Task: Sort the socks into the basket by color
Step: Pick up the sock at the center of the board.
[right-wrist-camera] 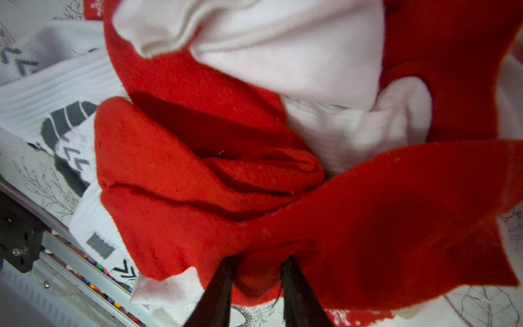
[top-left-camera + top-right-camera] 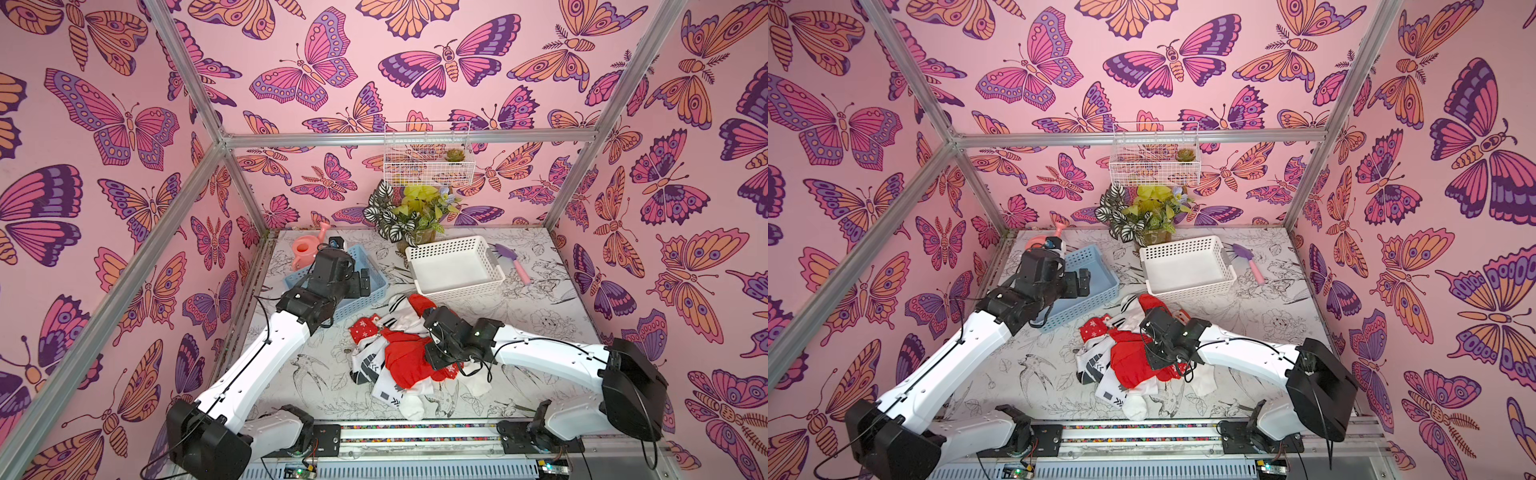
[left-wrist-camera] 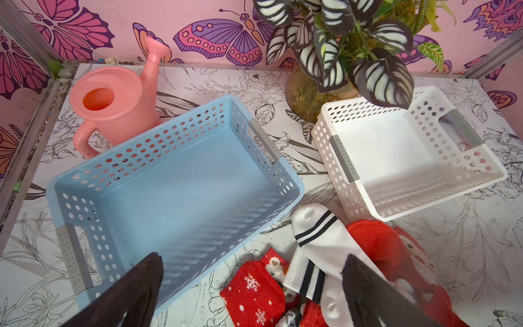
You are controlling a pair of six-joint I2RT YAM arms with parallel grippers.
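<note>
Although barely begun, call the sorting started: at 6 o'clock, nearest, see the right gripper narrowed onto a fold of plain red sock, pinched but not lifted clear (as far as can be told). Around it, find the heap of socks, red and white mixed, all lying on the table. Farther off at 10 o'clock, note the left gripper spread wide and holding nothing above the blue basket. At 12 o'clock, note the white basket, bare too. Leaves every sock to place.
</note>
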